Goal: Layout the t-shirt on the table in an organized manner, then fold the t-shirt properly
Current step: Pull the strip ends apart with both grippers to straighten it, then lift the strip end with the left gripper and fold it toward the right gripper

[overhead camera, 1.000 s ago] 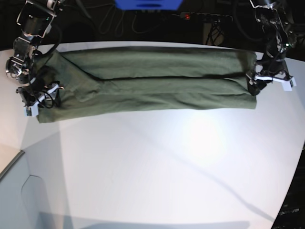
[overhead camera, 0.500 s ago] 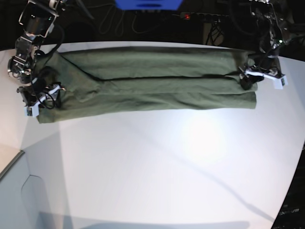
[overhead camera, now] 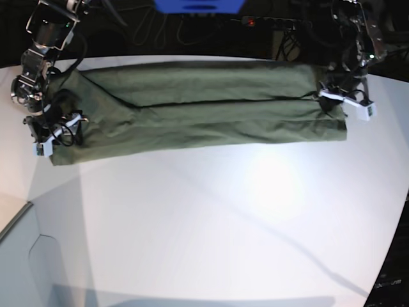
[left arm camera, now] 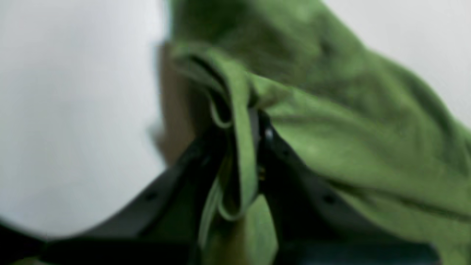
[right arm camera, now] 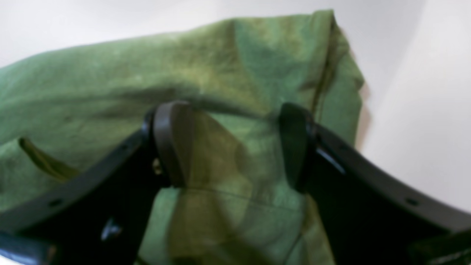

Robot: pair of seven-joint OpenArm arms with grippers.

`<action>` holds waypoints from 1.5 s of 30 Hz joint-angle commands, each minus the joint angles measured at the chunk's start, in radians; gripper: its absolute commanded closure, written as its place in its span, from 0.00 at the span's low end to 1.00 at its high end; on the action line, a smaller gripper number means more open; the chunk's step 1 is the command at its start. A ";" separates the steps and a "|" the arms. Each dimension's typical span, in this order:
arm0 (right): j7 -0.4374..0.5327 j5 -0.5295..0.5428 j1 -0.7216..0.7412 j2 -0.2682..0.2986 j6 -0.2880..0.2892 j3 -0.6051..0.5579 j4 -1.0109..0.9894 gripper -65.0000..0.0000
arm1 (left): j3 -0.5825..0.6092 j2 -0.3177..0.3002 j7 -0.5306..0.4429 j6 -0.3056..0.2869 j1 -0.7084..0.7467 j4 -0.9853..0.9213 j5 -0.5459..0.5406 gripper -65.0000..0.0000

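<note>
The olive-green t-shirt (overhead camera: 204, 109) lies folded into a long horizontal band across the far part of the white table (overhead camera: 223, 224). In the base view my left gripper (overhead camera: 328, 105) sits at the band's right end. The left wrist view shows that gripper (left arm camera: 244, 125) shut, with bunched folds of the t-shirt (left arm camera: 349, 121) pinched between its black fingers. My right gripper (overhead camera: 59, 130) rests at the band's left end. In the right wrist view it (right arm camera: 235, 143) stands open, and the t-shirt (right arm camera: 220, 62) lies flat between and beneath its spread fingers.
A power strip (overhead camera: 268, 23) with a red light, cables and a blue object (overhead camera: 198, 5) lie behind the table's far edge. The table's curved edge (overhead camera: 19, 217) runs along the lower left. Bare white tabletop spreads in front of the shirt.
My left gripper moved inward onto the shirt's right end and closed on the fabric, lifting that edge slightly. The right gripper has stayed open in place.
</note>
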 commanded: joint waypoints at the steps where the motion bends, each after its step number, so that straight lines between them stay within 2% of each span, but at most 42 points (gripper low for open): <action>1: -0.039 -0.014 -0.001 -0.001 -0.003 -0.002 0.001 0.43 | -0.028 -0.020 -0.029 0.004 -0.009 0.040 -0.004 1.00; 7: -0.039 -0.014 -0.001 -0.001 -0.003 -0.002 0.001 0.43 | -0.088 -0.023 -0.029 0.004 -0.028 0.089 0.002 1.00; 14: -0.039 -0.014 -0.003 -0.003 -0.003 -0.002 0.001 0.43 | -0.088 -0.012 -0.029 0.003 -0.028 0.100 -0.005 1.00; 19: -0.039 -0.012 -0.001 -0.004 -0.002 0.001 0.009 0.43 | -0.082 0.066 -0.029 0.001 -0.026 0.186 0.002 1.00; 24: -0.039 -0.009 -0.009 -0.023 -0.002 0.011 0.131 0.43 | 0.028 0.105 -0.029 0.009 -0.002 0.292 0.004 1.00; 28: -0.039 -0.009 -0.049 -0.061 0.000 0.058 0.283 0.43 | 0.167 0.105 -0.035 0.010 0.021 0.336 0.004 1.00; 30: -0.047 -0.009 -0.084 -0.080 0.000 0.066 0.375 0.43 | 0.197 0.105 -0.037 0.010 0.026 0.336 0.004 1.00; 34: -0.048 -0.009 -0.185 -0.104 0.003 0.058 0.536 0.42 | 0.197 0.105 -0.037 0.010 0.018 0.327 0.004 1.00; 37: -0.048 -0.009 -0.268 -0.132 0.048 0.058 0.610 0.37 | 0.196 0.096 -0.037 0.010 0.018 0.327 0.004 1.00; 45: -0.048 -0.011 -0.398 -0.153 0.048 0.064 0.619 0.35 | 0.205 0.105 -0.030 0.010 -0.009 0.329 0.004 1.00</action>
